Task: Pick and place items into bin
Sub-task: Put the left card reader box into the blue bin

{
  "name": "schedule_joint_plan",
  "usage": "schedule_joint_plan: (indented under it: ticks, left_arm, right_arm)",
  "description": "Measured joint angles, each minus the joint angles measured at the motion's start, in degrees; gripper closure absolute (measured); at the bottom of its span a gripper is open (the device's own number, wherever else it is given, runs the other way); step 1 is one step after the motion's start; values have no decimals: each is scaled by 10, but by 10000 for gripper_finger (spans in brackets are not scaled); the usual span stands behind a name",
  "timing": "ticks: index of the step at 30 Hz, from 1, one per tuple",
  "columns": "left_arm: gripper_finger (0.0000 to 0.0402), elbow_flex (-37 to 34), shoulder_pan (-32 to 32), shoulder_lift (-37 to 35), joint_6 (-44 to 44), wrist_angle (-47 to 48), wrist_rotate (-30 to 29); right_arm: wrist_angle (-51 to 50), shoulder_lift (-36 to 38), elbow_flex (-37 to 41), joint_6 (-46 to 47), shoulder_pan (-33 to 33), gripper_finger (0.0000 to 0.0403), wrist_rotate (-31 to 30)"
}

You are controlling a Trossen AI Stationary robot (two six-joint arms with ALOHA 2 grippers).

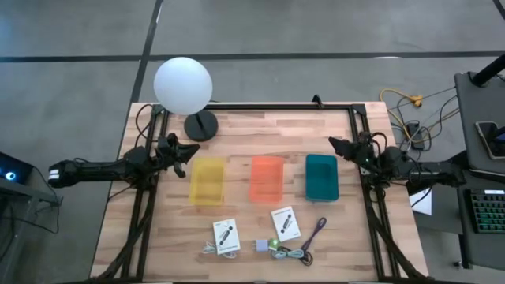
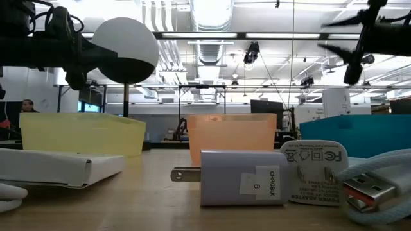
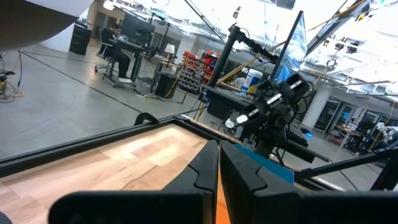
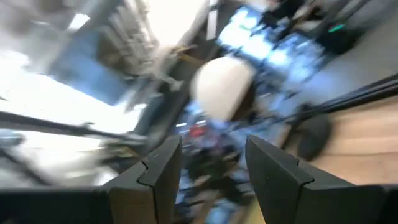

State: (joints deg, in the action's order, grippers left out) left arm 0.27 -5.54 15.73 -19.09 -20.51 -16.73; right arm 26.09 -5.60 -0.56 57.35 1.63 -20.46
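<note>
Wooden planks make up the surface (image 1: 252,134), framed by a dark rail, with a white globe lamp (image 1: 183,85) on a black base at its far left corner. Three bins stand in a row across the middle: yellow bin (image 1: 207,181), orange bin (image 1: 267,179), teal bin (image 1: 322,177), each with its long axis running from near edge to far edge.

My left claw (image 1: 189,150) hangs above the surface just left of the yellow bin, fingers clenched together on nothing. My right claw (image 1: 337,146) hovers by the far right corner of the teal bin, fingers parted and empty.

All the items lie loose along the near edge, none in a bin. One white card (image 1: 226,236) sits left of centre, its dark stick print slanting toward the far right; a second white card (image 1: 285,223) lies to its right, tilted the same way. Between them rests a small grey cube (image 1: 261,245) with a green cube (image 1: 273,244) touching it. A purple cable (image 1: 317,232) stretches diagonally beside the right card, a grey cable (image 1: 294,254) is coiled just nearer, and a white cable (image 1: 209,248) curls by the left card.
</note>
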Motion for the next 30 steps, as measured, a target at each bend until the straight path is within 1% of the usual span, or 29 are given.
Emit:
schedule_joint_plan:
  ticks: [3,4,7,8,9,12,16,17,19,21,22,23,25,27,28,30]
  left_arm:
    - [402,0,0,0,-6,-22,0]
    - [402,0,0,0,-31,-39,0]
    - [402,0,0,-2,-209,-105,1]
    - [402,0,0,-2,-256,-124,-1]
    - [402,0,-1,-2,-282,-139,-4]
    - [402,0,-1,-2,-283,-178,-16]
    - [402,2,-1,4,-289,-199,-10]
    - [402,2,-1,7,-299,-196,-2]
    - [402,3,-1,10,-316,-194,15]
    - [402,3,-1,20,-314,-195,30]
    - [402,3,-1,26,-314,-190,46]
    - [402,3,0,34,-314,-188,77]
    - [402,9,2,50,-320,-169,161]
    - [402,28,14,64,-332,-127,230]
    - [402,41,23,70,-327,-87,252]
    - [402,81,53,80,-291,30,268]
  right_arm:
    - [91,-54,0,34,-5,239,55]
    - [110,-78,-3,47,-11,239,65]
    - [98,-180,-55,70,-43,239,67]
    - [85,-223,-84,71,-55,239,67]
    - [68,-269,-117,76,-67,239,68]
    - [-43,-395,-218,107,-100,239,88]
    - [-279,-538,-357,190,-136,239,120]
    - [-325,-572,-387,217,-143,239,139]
    - [-374,-631,-433,261,-150,239,200]
    - [-372,-680,-477,281,-154,239,254]
    - [-371,-704,-500,285,-157,239,269]
    - [-370,-726,-523,289,-158,239,280]
    - [-377,-771,-563,288,-160,239,289]
    - [-397,-815,-602,264,-161,239,294]
    - [-408,-836,-622,244,-163,239,295]
    - [-449,-876,-661,191,-168,239,295]
